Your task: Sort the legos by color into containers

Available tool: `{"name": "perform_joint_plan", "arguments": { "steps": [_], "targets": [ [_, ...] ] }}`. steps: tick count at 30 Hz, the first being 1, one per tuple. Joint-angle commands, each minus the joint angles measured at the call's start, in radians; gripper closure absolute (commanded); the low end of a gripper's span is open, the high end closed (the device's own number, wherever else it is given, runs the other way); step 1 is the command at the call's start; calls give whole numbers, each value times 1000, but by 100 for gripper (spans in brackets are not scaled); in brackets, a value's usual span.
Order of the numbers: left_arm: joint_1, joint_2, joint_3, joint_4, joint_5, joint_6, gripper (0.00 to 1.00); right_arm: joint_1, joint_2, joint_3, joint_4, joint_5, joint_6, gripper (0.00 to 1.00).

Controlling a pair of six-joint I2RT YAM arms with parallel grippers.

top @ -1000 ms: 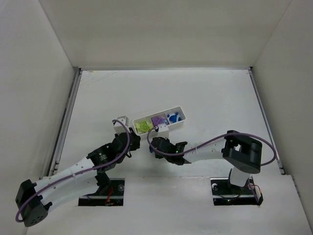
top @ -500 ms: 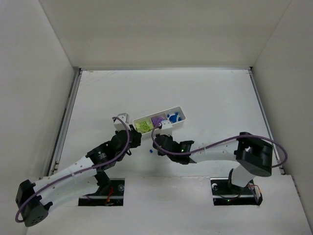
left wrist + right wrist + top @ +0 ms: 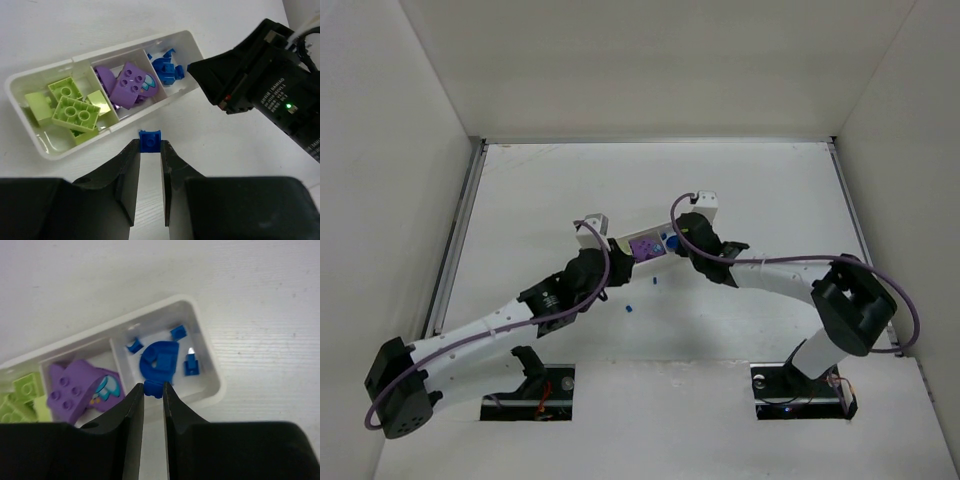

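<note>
both hands clamped on blue pieces at the tray

the left hand (image 3: 150, 147) is closed on a small blue brick (image 3: 150, 139), pinched between its two fingertips. in the left wrist view that brick sits just outside the near wall of the white tray (image 3: 100, 136), in front of the middle compartment; whether it touches the worktop (image 3: 750, 190) cannot be told.

the right hand (image 3: 153, 394) grips a tiny blue bit (image 3: 151, 388) between nearly closed fingers. it shows at the near edge of the tray's end compartment.

that end compartment holds a fan-shaped blue piece (image 3: 161, 360) and a few small blue bits around it. the middle compartment holds a purple block (image 3: 132, 87) with round studs. the other end compartment holds yellow-green bricks (image 3: 75, 112), lying flat and tilted against each other.

from above, both arms meet at the tray from opposite ends, left hand at the green end, right hand at the blue end. two loose blue specks (image 3: 632, 308) lie on the worktop near the tray, on the side towards the arm bases, apart from each other.
</note>
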State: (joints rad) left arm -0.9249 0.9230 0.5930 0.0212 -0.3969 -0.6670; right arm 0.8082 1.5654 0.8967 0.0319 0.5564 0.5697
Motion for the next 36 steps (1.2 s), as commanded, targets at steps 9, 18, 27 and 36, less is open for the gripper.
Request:
{"name": "perform_joint_plan", "arguments": {
  "steps": [9,18,27,36],
  "targets": [
    [-18,241,162,195,69,47,83,-34,-77,-2,106,-12,-41,54],
    [-4,502,309,279,76,92,80,-57,-306,-217,73,10,-1,63],
    [39,776,508,306,96,133,78,-63,-485,-375,53,10,61,64],
    [59,789,555,281,92,133,63,-36,-495,-398,101,-22,52,63]
  ]
}}
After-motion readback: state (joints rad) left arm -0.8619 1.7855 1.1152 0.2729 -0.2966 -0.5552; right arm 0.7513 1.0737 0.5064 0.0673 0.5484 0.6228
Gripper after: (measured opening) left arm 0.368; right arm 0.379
